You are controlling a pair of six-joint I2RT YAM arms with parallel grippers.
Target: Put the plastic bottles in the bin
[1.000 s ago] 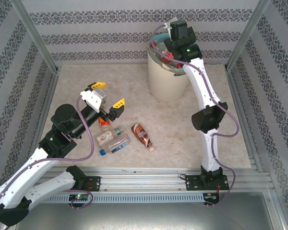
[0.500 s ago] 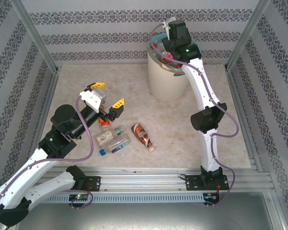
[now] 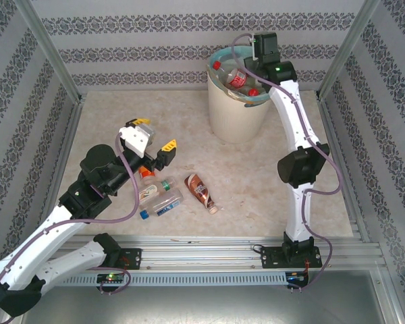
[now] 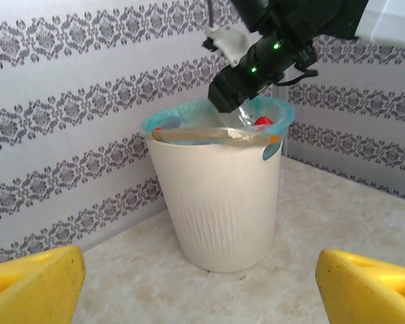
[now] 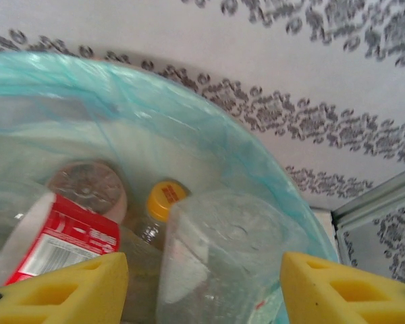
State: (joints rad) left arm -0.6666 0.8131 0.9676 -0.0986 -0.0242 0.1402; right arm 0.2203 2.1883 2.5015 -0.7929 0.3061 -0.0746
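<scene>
Though wide, left pincer (image 3: 153, 133): crowded bottles (image 3: 160, 196) may be scattered.
Right pincer (image 5: 202, 263): parted; bin (image 3: 233, 115) liner may be snagged.

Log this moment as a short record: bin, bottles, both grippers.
bin: cream bucket with blue-green liner, upright at the back of the table
in bin: several bottles, a red-label bottle on top
on table: four bottles clustered together: orange-label bottle, green-cap bottle, blue-cap bottle, brown bottle
left gripper: open, high above the table, facing the bin
right gripper: jaws apart, over the bin's mouth
left to do: the four table bottles
</scene>
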